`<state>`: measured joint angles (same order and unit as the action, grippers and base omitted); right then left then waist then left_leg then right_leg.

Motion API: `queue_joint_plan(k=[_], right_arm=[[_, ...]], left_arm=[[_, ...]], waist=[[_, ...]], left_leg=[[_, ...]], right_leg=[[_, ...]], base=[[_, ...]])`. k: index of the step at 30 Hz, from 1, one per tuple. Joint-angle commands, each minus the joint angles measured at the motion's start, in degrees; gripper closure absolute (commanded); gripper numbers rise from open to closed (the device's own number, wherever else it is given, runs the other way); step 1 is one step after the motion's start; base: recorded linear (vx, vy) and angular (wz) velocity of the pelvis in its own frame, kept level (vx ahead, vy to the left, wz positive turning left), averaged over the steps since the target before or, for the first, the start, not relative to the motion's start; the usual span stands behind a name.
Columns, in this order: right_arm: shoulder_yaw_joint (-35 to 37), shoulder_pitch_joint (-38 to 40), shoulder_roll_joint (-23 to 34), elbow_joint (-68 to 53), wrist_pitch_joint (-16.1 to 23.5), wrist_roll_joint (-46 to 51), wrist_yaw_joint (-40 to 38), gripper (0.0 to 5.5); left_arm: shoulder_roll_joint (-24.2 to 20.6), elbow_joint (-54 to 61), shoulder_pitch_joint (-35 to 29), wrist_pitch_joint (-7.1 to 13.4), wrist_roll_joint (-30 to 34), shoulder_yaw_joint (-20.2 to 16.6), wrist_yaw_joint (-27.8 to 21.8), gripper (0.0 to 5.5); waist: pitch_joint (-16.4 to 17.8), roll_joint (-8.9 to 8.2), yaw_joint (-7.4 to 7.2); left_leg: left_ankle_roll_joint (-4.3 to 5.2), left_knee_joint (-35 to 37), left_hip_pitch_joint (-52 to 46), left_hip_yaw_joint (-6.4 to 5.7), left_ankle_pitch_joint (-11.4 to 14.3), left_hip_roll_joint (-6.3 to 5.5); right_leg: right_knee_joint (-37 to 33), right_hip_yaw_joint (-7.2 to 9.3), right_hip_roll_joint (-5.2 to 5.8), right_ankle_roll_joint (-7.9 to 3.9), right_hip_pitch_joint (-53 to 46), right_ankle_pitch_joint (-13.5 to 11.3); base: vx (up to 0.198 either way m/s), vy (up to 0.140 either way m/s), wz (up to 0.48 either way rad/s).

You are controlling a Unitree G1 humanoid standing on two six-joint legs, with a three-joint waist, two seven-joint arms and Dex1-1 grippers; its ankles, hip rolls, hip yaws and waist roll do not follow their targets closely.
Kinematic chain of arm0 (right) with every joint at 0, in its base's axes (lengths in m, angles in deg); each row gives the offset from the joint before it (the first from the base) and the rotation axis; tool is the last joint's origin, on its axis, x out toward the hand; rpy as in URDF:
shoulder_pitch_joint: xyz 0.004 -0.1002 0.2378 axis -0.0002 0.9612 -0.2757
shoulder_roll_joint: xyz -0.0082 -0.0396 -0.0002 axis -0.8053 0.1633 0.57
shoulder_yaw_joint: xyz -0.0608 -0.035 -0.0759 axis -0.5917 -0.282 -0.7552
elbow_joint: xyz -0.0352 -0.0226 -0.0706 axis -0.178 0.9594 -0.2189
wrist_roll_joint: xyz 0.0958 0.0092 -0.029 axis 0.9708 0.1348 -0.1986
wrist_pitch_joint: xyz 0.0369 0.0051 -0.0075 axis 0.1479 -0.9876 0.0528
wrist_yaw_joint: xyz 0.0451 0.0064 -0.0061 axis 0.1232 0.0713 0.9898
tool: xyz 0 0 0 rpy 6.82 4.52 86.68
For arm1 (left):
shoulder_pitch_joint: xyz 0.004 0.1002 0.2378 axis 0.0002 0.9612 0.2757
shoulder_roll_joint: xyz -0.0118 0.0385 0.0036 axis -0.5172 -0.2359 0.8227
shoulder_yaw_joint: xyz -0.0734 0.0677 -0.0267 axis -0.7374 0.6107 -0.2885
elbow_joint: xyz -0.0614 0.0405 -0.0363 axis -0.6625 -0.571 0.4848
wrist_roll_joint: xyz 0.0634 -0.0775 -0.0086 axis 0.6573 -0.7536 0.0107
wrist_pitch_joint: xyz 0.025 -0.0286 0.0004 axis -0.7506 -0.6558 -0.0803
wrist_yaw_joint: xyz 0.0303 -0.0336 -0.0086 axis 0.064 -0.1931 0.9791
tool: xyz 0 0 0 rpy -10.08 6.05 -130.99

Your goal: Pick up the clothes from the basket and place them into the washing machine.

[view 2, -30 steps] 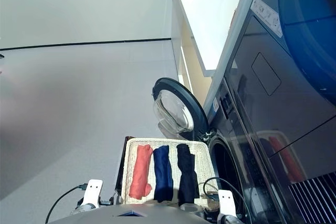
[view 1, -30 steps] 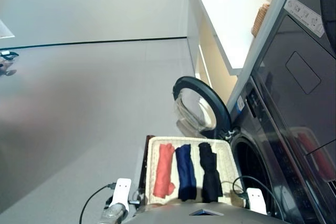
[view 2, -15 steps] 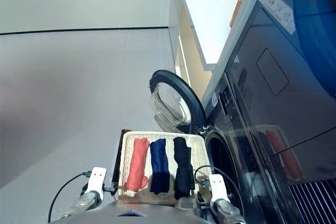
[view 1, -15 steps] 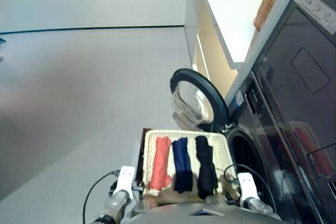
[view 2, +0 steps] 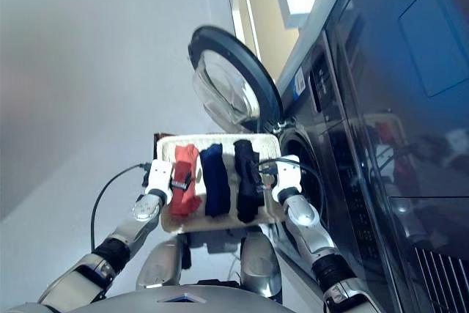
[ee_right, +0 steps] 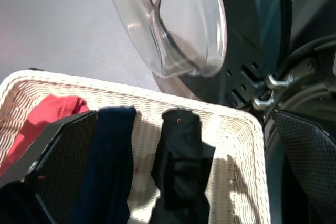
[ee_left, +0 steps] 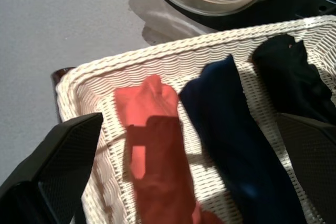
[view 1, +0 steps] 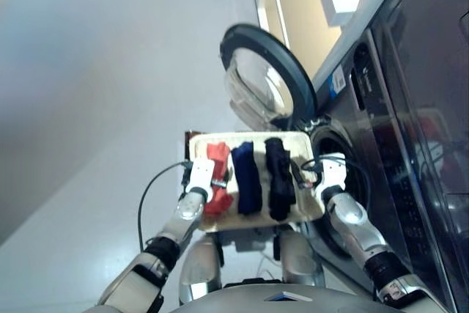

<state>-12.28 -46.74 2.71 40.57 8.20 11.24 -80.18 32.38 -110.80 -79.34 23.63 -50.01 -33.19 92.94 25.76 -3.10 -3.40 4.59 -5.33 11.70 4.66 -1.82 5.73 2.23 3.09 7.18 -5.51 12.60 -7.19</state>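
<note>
Both arms reach over the basket (ee_left: 173,61) beside the washing machine (view 2: 322,100), left gripper (ee_left: 184,182) spread above the orange-red roll (ee_left: 152,145), right gripper (ee_right: 178,192) spread above the black roll (ee_right: 178,161) at its 3 o'clock; next likely a descent and pinch.

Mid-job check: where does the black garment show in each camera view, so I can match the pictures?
Left eye view: black garment, the basket's roll nearest the washing machine.
Right eye view: same, beside the navy garment.
Left wrist view: far edge.
Right wrist view: middle.
Shared landmark: the open porthole door just beyond the basket.
</note>
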Motion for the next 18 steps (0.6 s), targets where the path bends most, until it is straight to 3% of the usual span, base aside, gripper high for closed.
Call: queue_joint_plan(k=[1,6,7,9,12,18], right_arm=[[-1.24,-3.31,1.50,-10.76,4.44,-1.58,-2.06,0.00],[-2.43,-7.34,1.22,-16.23,5.33,-1.47,-3.59,0.00],[-2.56,-7.85,0.95,-17.07,5.37,-1.18,-3.91,0.00],[-3.63,-9.43,-0.29,-17.62,5.24,0.72,-5.11,0.00],[-4.55,-10.42,-1.10,-18.74,5.58,0.69,-6.21,0.00],[-5.31,-11.09,-1.25,-20.52,6.21,1.05,-8.10,0.00]], left_arm=[[0.28,1.96,-2.87,1.73,3.84,1.30,3.92,0.00],[1.16,-2.65,-8.19,0.10,4.64,0.07,7.73,0.00],[1.93,-4.41,-8.68,-0.17,2.57,-0.74,7.97,0.00],[4.94,-9.36,-9.94,0.00,-9.14,-2.62,6.97,0.00],[4.31,-9.22,-12.42,-0.66,-6.29,-2.05,8.59,0.00],[3.98,-12.21,-15.62,-1.71,-8.55,-3.67,10.91,0.00]], waist=[[-0.57,-0.48,0.16],[2.52,-0.92,-0.18],[3.00,-0.99,-0.32],[4.03,-0.95,-0.67],[4.03,-0.96,-0.81],[4.03,-1.28,-1.38]], left_leg=[[0.09,-8.05,3.46,0.68,4.38,0.18],[0.05,-13.71,10.06,-0.67,5.53,0.23],[0.13,-14.72,11.33,-0.70,5.66,0.38],[0.13,-16.64,13.65,-0.79,5.84,0.67],[0.23,-18.71,17.17,-1.14,6.41,0.91],[0.57,-21.41,23.49,-1.73,6.59,1.03]], right_leg=[[15.32,-3.34,0.88,-2.91,6.21,8.94],[21.10,-3.42,0.83,-2.54,12.40,10.15],[22.16,-3.33,0.86,-2.51,13.63,10.22],[23.99,-3.33,0.90,-2.28,15.77,10.57],[25.86,-3.50,0.68,-1.89,19.06,11.39],[28.21,-3.50,0.69,-1.56,25.11,11.68]], base=[[-0.089,-0.023,0.044],[-0.101,-0.027,0.094],[-0.076,-0.015,0.052],[-0.079,0.004,0.059],[-0.021,0.003,0.022],[0.000,0.000,0.000]])
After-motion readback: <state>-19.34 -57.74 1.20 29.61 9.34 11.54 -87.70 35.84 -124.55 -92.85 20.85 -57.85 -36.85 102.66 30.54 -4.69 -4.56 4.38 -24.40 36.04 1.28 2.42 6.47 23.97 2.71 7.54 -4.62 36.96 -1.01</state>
